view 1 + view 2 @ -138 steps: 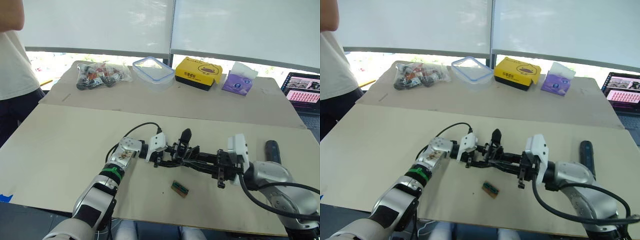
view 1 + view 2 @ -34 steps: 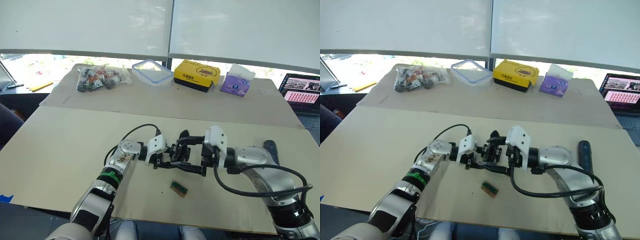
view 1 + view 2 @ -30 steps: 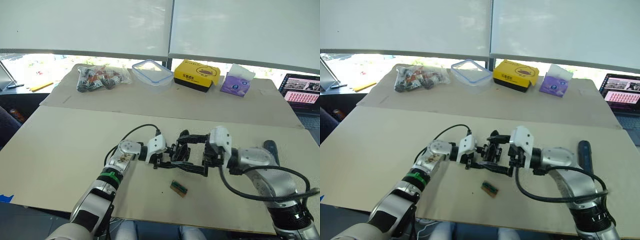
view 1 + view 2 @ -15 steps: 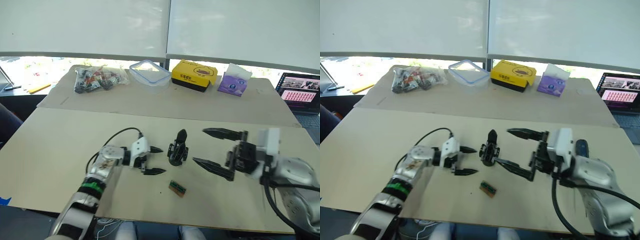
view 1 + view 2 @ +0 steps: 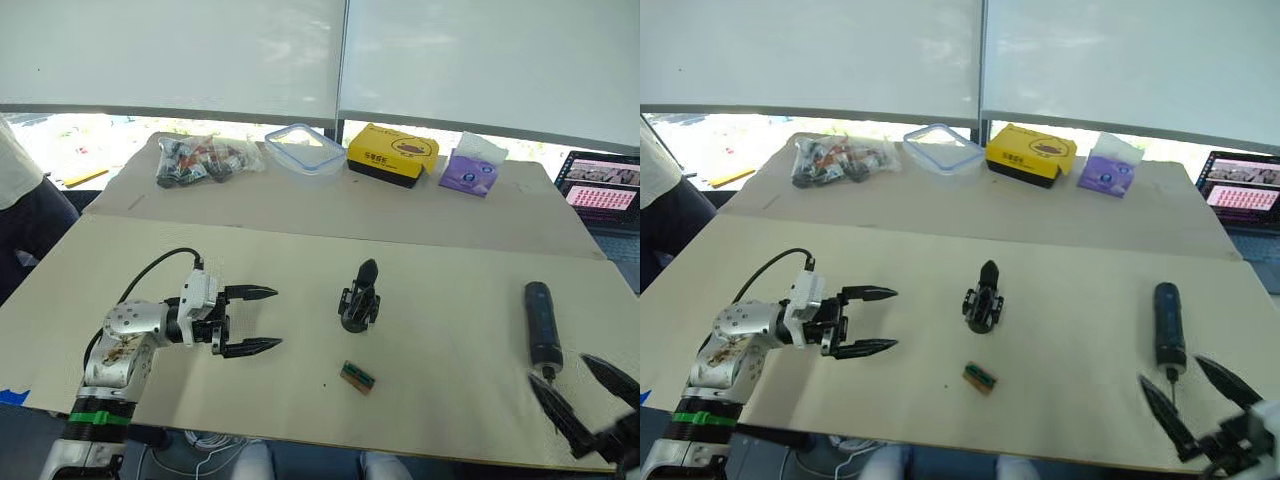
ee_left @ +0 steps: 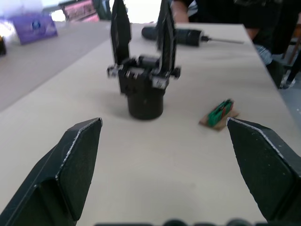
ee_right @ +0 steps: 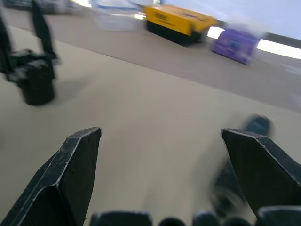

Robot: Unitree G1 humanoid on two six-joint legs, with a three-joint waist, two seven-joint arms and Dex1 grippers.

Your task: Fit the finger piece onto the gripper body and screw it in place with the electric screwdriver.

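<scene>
Jaws of both grippers, left gripper (image 5: pixel 262 320) and right gripper (image 5: pixel 1200 402), gape wide, empty; a careless reach could topple the upright gripper body (image 5: pixel 359 298) on the counter (image 5: pixel 450 300).

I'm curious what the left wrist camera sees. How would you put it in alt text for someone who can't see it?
A small black gripper body stands upright on a beige table, with two pointed fingers sticking up, framed between the left gripper's open black fingers. A small green-and-brown block lies beside it, and the electric screwdriver lies farther back.
</scene>
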